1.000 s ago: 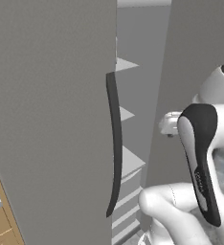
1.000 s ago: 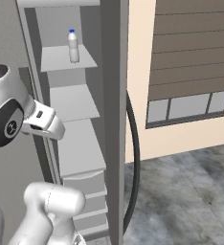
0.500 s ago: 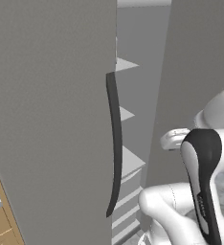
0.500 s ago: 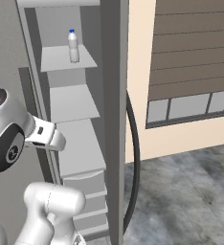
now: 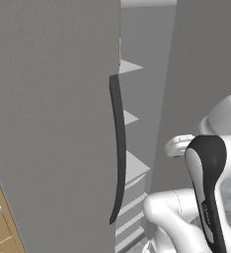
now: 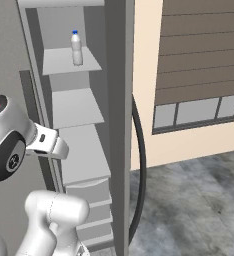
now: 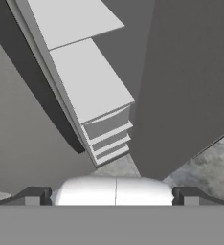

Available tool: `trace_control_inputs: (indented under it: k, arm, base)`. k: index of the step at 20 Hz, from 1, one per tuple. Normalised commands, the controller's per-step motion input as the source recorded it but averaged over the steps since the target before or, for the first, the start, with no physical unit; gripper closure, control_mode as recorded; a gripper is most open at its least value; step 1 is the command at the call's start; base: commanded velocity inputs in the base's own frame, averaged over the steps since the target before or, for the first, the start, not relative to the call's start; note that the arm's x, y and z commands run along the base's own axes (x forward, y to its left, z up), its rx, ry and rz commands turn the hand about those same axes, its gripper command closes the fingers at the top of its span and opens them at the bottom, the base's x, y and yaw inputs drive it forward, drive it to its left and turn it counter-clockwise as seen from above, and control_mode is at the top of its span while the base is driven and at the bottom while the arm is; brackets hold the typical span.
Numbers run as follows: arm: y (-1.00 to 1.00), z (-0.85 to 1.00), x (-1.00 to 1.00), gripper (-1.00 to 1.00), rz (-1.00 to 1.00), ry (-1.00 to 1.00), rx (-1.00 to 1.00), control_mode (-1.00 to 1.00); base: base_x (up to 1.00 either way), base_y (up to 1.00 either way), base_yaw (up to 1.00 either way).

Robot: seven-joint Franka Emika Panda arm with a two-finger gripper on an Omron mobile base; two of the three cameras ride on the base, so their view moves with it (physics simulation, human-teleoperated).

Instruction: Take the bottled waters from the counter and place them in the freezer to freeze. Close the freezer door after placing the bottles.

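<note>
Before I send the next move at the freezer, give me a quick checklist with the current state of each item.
1. Freezer door open far enough to reach the shelves: ok, its edge and dark handle stand clear of the opening.
2. A bottle already inside: ok, one stands upright on the upper white shelf.
3. Second bottle inside the freezer: cannot tell, no other bottle is visible on the shelves in view.
4. Hand free of any load: ok, fingers apart with nothing between them.
5. Lower shelves free for a bottle: ok, bare in the hand view.
6. Ready to close the door: not ok until the second bottle is accounted for.
</note>
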Motion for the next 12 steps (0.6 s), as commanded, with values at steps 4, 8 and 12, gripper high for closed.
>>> trace_control_inputs:
  k: [4, 8, 12]
  arm:
    - [0.00, -0.02, -0.13, -1.00, 0.00, -0.03, 0.00, -1.00]
    - [0.00, -0.01, -0.07, -1.00, 0.00, 0.00, 0.00, 1.00]
    - [0.00, 0.00, 0.00, -1.00, 0.00, 0.00, 0.00, 1.00]
  base:
    - [0.00, 0.00, 0.00]
    - [-0.45, 0.00, 0.00]
    - [-0.76, 0.04, 0.00]
